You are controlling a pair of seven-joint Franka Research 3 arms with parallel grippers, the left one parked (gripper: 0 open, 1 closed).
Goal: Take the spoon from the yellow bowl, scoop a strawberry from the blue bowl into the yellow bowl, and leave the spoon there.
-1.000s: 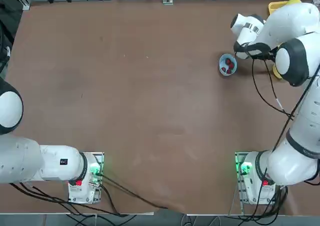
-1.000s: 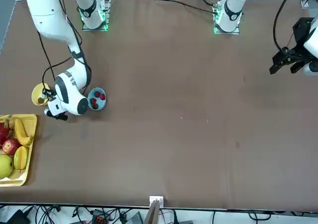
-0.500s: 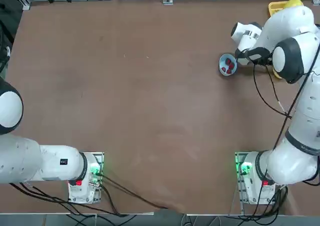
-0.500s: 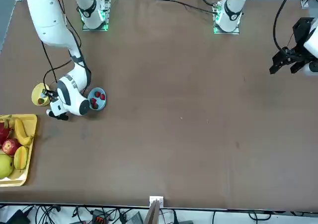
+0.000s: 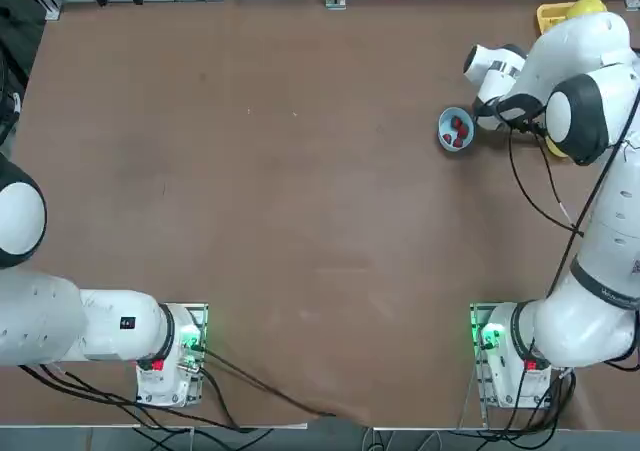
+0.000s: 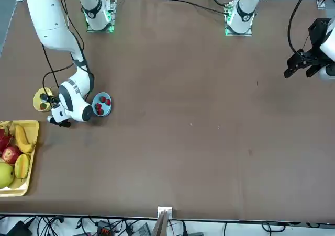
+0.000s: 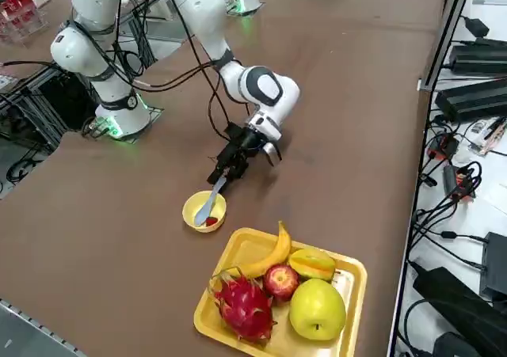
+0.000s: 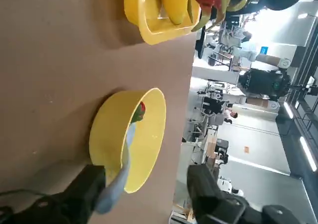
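A robotics lab: a brown table (image 5: 300, 191) ringed by cables (image 7: 467, 151), equipment racks (image 7: 47, 96), with more workstations (image 8: 223, 100) beyond.

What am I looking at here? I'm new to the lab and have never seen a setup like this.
Two white robot arms are bolted side by side to a brown table. The four pictures show one moment: from overhead, from across the table, from a raised spot at the side, and from a small camera on the working arm's wrist. On the table are a blue bowl of strawberries, a yellow bowl holding one strawberry and a pale blue spoon, and a yellow tray of fruit. The right gripper sits low beside the yellow bowl. Its two fingers are spread open and grip nothing; the spoon's handle leans over the bowl's rim between them.
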